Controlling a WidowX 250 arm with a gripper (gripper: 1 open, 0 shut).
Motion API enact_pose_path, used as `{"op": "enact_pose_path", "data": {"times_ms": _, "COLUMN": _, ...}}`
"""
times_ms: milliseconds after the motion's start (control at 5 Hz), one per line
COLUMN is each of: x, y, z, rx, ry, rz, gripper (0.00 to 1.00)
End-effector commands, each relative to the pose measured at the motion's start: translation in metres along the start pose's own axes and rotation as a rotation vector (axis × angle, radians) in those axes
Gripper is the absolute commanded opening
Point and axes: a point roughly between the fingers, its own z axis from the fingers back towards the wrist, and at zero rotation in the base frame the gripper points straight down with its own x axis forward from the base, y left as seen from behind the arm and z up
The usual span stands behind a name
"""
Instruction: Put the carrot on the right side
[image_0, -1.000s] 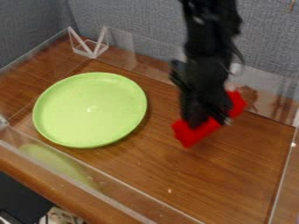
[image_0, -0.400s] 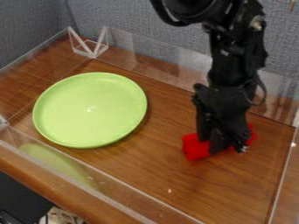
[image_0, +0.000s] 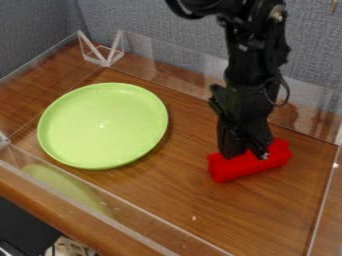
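The carrot (image_0: 254, 164) is a bright red bar lying flat on the wooden table, right of the green plate (image_0: 103, 123) and near the right wall. My gripper (image_0: 242, 150) points straight down onto the bar's upper edge. Its dark fingers are slightly apart just above the carrot, and the fingertips cover part of its top, left of the middle. The black arm rises above it to the top of the view.
Clear acrylic walls (image_0: 120, 205) ring the wooden table, with the right wall close to the carrot. A small clear stand (image_0: 102, 47) sits at the back left corner. Bare wood lies between the plate and the carrot.
A second ago the carrot hung tilted in the gripper. It now lies flat on the table and shows its full length, and the fingers have let go of it and lifted off it.
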Motion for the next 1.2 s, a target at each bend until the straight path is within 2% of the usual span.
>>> {"op": "enact_pose_path", "data": {"times_ms": 0, "x": 0.016, "y": 0.001, "z": 0.031, "rx": 0.038, "ry": -0.094, "rz": -0.032, "gripper": 0.0}}
{"op": "enact_pose_path", "data": {"times_ms": 200, "x": 0.014, "y": -0.014, "z": 0.028, "rx": 0.045, "ry": -0.098, "rz": -0.006, "gripper": 0.0}}
{"op": "enact_pose_path", "data": {"times_ms": 400, "x": 0.011, "y": -0.021, "z": 0.012, "rx": 0.036, "ry": -0.078, "rz": 0.021, "gripper": 0.0}}
{"op": "enact_pose_path", "data": {"times_ms": 800, "x": 0.011, "y": -0.023, "z": -0.009, "rx": 0.013, "ry": -0.061, "rz": 0.087, "gripper": 0.0}}
{"op": "enact_pose_path", "data": {"times_ms": 1000, "x": 0.017, "y": -0.019, "z": -0.012, "rx": 0.006, "ry": -0.055, "rz": 0.086, "gripper": 0.0}}
